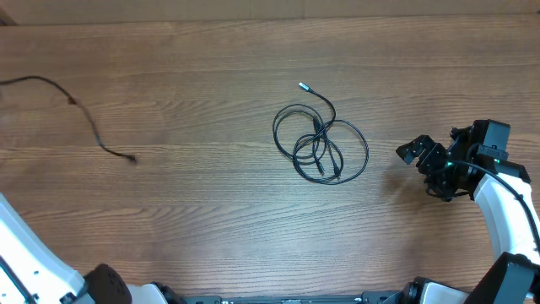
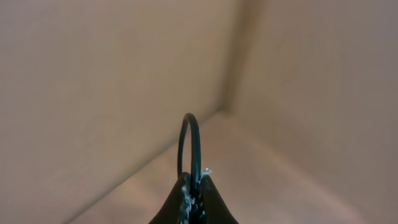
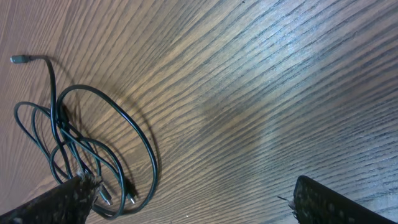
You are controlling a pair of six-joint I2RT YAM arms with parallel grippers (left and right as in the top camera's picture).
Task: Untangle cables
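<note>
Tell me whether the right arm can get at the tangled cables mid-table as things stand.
Probably yes. The right pincer is open and sits to the right of the cables, with only bare table between them; nothing blocks the way.

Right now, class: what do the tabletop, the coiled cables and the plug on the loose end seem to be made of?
Tabletop: wood or wood-look laminate, semi-matte; brown grain lines run along it, with soft glare. Coiled cables: black rubbery or plastic jacket, smooth; they bend in loose loops. Plug: pale grey, perhaps metal or plastic; too small to tell.
</note>
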